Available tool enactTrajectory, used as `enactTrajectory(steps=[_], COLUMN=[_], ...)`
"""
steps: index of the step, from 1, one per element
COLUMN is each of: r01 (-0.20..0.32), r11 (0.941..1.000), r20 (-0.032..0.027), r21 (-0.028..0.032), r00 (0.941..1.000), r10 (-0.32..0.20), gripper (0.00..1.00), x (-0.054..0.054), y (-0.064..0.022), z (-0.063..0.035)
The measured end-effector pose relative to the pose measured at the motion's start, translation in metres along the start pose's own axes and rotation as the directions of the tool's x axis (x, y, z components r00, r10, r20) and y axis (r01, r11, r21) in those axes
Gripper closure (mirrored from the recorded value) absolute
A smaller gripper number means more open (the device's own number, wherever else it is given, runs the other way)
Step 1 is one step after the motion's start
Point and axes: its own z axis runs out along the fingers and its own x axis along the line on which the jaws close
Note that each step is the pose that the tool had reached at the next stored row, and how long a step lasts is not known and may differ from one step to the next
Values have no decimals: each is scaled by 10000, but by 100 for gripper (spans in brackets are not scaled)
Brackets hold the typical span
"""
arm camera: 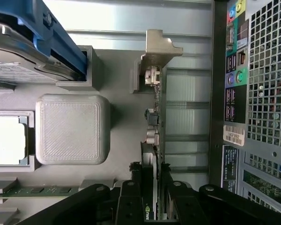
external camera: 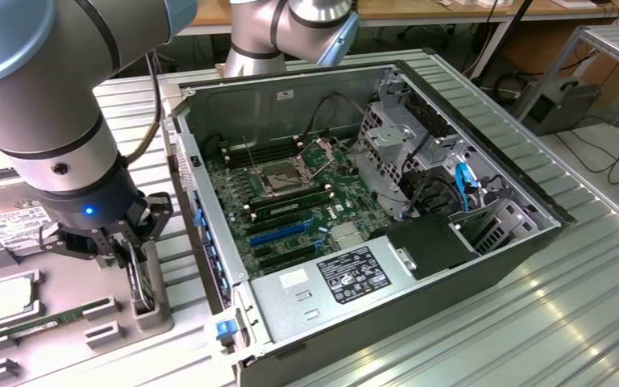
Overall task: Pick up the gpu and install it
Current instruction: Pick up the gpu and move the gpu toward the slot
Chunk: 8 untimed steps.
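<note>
Your hand (arm camera: 151, 199) is pinched on the gpu (arm camera: 150, 154), one finger against each face, at the end away from the silver bracket (arm camera: 160, 47). The card stands on edge in a slot of the grey fixture (external camera: 164, 318), likely so both faces stay free for that grip. Just beside it lie a memory stick (external camera: 46, 322) and a processor (external camera: 9, 294). Farther along the tabletop (external camera: 567, 322), the open computer case (external camera: 396, 266) lies on its side, its motherboard (external camera: 288, 201) facing up, reachable from above.
</note>
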Motion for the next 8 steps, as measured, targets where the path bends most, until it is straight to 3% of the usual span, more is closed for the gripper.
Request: enactTrajectory(steps=[4, 8], r01=[9, 30], r11=[10000, 10000], r20=[-3, -2], r21=[-1, -30], r00=[10000, 10000], r10=[-9, -30], gripper=[74, 74], x=[-8, -27], y=[0, 2], z=[0, -113])
